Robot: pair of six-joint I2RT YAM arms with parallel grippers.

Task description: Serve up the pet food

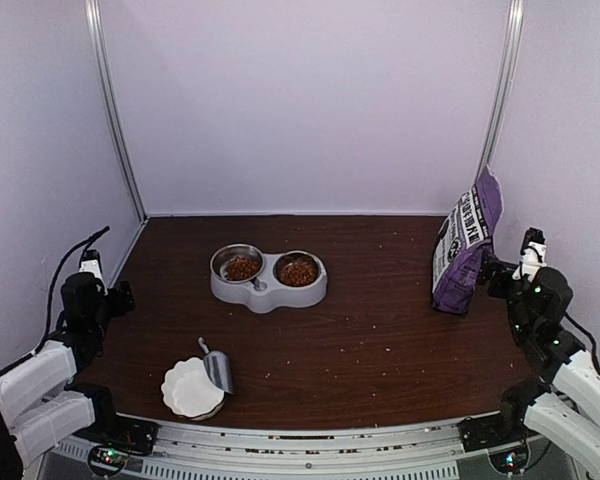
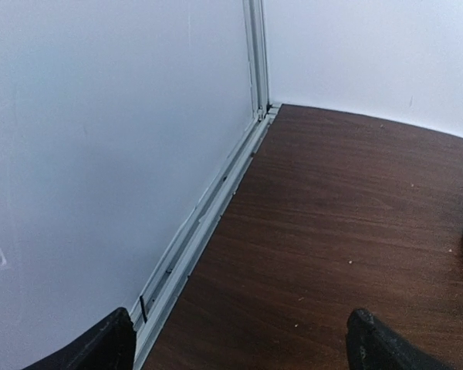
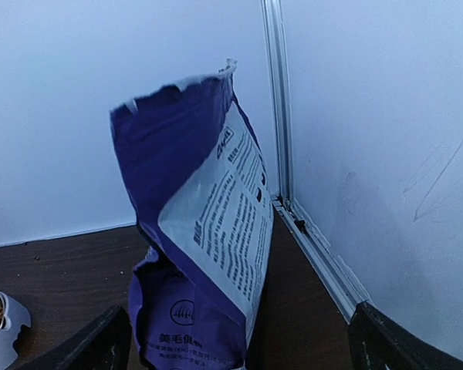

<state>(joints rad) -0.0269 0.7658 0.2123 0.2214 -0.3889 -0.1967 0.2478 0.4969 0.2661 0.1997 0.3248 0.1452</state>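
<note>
In the left wrist view, the left fingers are seen at the bottom corners, spread wide and released, with nothing between them. Only bare desk and the white wall are framed between the two tips. In the lower left of the top view, a white scalloped dish is set on the desk, and a shiny metal scoop is laid against its right rim. Left of centre in that view, a grey double feeder is placed, and the pet food is heaped in both of its metal cups. Stray pellets are scattered over the desk toward the right. The food is thus located well apart from both pairs of fingers: to the right of the left pair and far to the left of the right pair. At the right, a purple-and-white bag is stood upright, its top edge ragged. The right fingers are held just beside the bag's right side, spread wide and released. In the right wrist view the bag is framed between the tips but is not pinched, a clear gap being visible at the right tip.
</note>
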